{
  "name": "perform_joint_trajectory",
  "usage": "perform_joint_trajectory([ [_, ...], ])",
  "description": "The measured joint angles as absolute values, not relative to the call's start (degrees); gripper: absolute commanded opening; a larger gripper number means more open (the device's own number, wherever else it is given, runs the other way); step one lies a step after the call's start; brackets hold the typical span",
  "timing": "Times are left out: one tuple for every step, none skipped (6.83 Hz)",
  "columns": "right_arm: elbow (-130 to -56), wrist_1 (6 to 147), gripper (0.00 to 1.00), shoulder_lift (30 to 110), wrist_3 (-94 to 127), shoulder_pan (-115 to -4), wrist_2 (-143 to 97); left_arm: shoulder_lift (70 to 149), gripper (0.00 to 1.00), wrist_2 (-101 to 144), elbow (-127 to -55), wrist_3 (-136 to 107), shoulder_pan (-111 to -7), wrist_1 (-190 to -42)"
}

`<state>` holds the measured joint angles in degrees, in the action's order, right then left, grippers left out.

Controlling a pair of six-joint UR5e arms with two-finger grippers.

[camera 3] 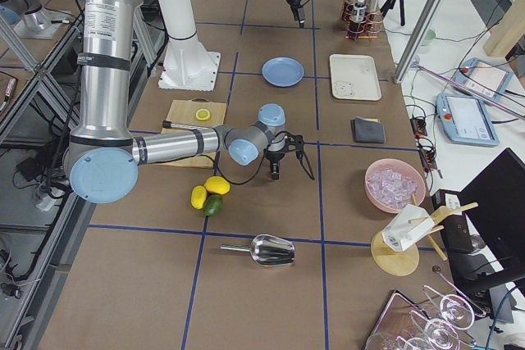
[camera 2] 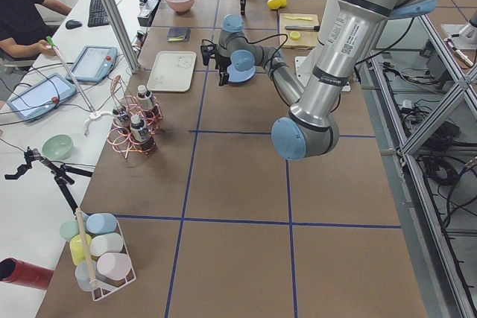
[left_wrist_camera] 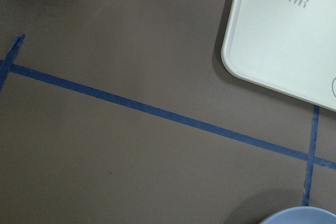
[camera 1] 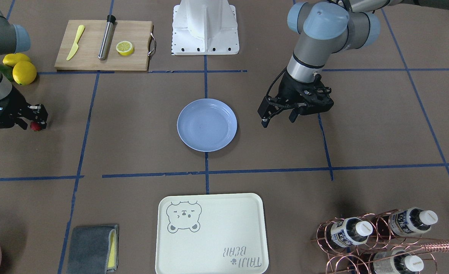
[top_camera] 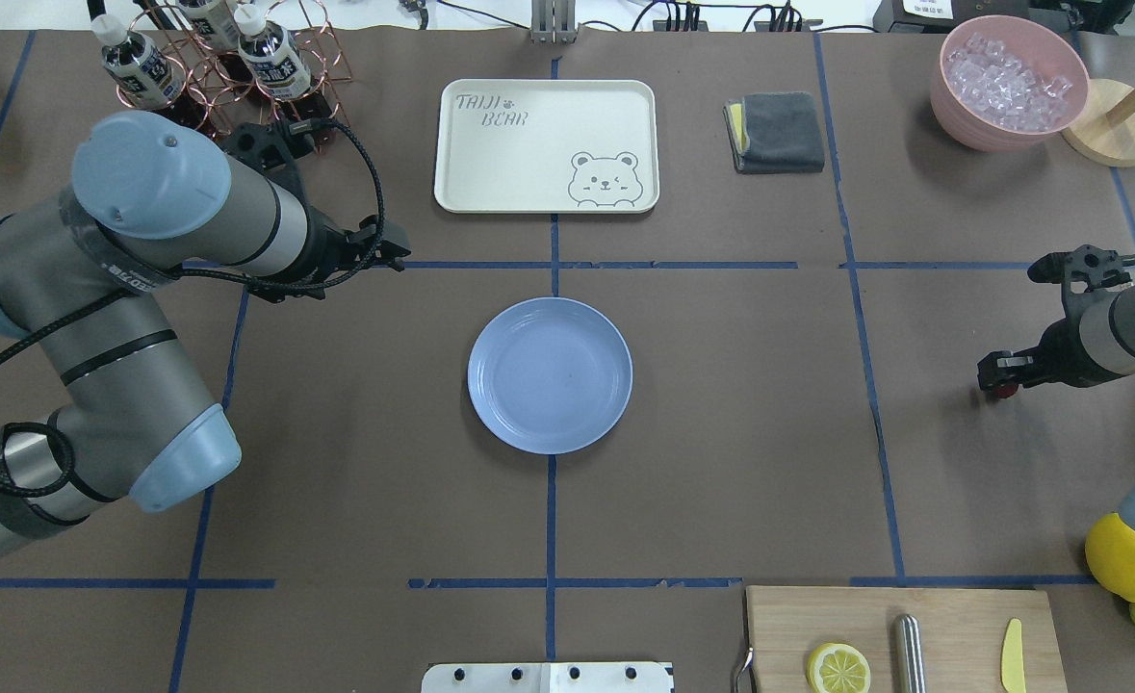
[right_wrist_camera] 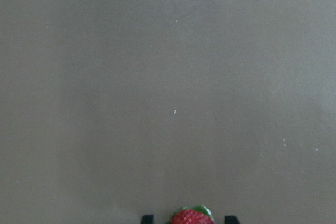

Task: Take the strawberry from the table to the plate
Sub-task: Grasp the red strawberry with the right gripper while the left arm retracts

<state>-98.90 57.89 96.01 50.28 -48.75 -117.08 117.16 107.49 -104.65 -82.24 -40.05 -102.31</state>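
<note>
Our right gripper [right_wrist_camera: 189,219] stands parted around the strawberry [right_wrist_camera: 190,215] on the table [right_wrist_camera: 173,77], its fingers just beside the berry and not touching it. We would centre, close gently, then lift straight. The plate [top_camera: 550,375] lies well apart at mid-table, and beyond it the left gripper [camera 1: 278,118] hangs spread and empty.

r arm [top_camera: 1121,325] low, jaws parted; l arm [top_camera: 192,221] hovering, jaws parted.

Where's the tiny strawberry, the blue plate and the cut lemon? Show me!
strawberry [camera 1: 36,126]: exterior front-facing view, on its red body.
plate [camera 1: 207,125]: exterior front-facing view, on its bare middle.
lemon half [camera 1: 125,47]: exterior front-facing view, on its cut face.
</note>
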Motion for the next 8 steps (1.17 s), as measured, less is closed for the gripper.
perform_joint_trajectory([
  [-98.8, 57.9, 0.00, 96.0, 50.3, -48.7, -117.1, 117.2, 1.00, 107.5, -104.7, -82.2, -40.2, -102.3],
  [-98.8, 57.8, 0.00, 96.1, 50.3, -48.8, -117.0, 117.1, 1.00, 107.5, -104.7, -82.2, -40.3, -102.3],
  [-99.2, 57.7, 0.00, 95.9, 50.3, -48.9, -117.2, 117.0, 1.00, 107.5, -104.8, -82.1, -40.8, -102.2],
  [-100.5, 57.8, 0.00, 95.5, 50.3, -48.9, -117.8, 116.4, 1.00, 107.5, -105.5, -80.8, -41.6, -101.3],
  [-102.4, 58.0, 0.00, 94.8, 50.5, -49.0, -118.6, 115.9, 1.00, 107.5, -106.5, -77.7, -42.7, -98.9],
  [-104.7, 58.6, 0.00, 93.1, 51.7, -49.5, -120.5, 115.5, 1.00, 107.6, -107.7, -73.1, -44.8, -95.3],
  [-106.3, 60.3, 0.00, 90.3, 53.6, -50.2, -122.6, 114.8, 1.00, 107.6, -108.7, -67.5, -47.5, -92.2],
  [-107.3, 63.5, 0.00, 86.2, 55.4, -50.6, -123.8, 113.8, 1.00, 108.3, -109.4, -61.8, -50.2, -90.0],
])
